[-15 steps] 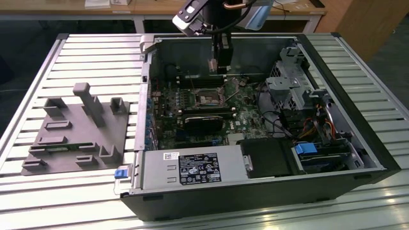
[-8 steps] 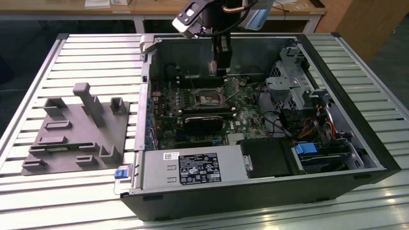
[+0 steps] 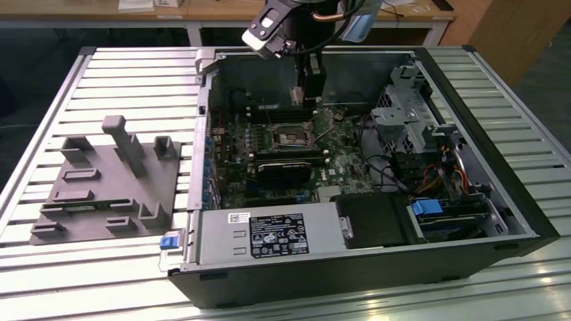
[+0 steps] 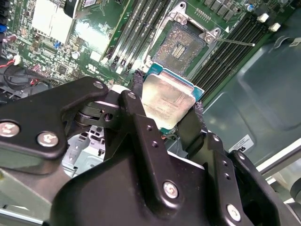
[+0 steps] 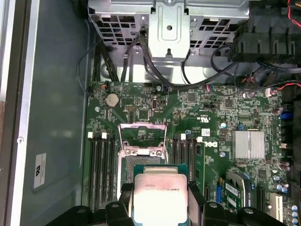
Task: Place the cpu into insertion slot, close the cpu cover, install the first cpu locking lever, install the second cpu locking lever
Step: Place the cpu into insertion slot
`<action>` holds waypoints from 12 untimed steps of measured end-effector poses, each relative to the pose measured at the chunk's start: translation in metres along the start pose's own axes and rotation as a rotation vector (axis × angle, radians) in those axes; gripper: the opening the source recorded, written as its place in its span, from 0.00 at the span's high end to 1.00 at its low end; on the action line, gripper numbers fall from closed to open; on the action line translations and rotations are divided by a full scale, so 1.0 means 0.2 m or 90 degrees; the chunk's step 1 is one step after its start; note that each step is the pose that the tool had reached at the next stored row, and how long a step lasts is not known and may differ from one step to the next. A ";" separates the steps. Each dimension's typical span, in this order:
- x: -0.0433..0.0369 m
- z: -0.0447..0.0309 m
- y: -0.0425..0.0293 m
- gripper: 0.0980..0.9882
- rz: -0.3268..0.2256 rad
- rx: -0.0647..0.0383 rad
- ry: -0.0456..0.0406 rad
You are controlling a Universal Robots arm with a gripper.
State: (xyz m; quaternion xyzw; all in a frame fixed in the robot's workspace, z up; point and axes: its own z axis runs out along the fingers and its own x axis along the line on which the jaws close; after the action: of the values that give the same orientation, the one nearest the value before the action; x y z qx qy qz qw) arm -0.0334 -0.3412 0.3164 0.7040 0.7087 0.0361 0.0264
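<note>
Exterior view, upper centre: black gripper [image 3: 303,95] pinches flat silvery-beige square cpu [image 4: 168,95] near silver-rimmed insertion slot [image 4: 181,47]; tilted seating could damage it.

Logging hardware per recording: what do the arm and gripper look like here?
The arm is dark, with a pale blue joint cap, a copper-toned cable and a white-and-black box near its wrist. The gripper is built of matte black linkage plates with silver screws; its fingers look rough and black.

Slatted table [image 3: 116,73], wooden desks [image 3: 223,10] behind
</note>
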 end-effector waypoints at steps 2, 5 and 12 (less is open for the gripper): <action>0.000 0.001 0.000 0.50 0.000 0.000 -0.0001; 0.000 0.003 0.000 0.50 0.000 0.000 -0.0001; 0.000 0.010 -0.001 0.50 0.000 0.000 -0.0002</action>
State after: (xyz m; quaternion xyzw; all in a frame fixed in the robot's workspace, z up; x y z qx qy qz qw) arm -0.0334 -0.3412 0.3144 0.7040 0.7088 0.0360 0.0266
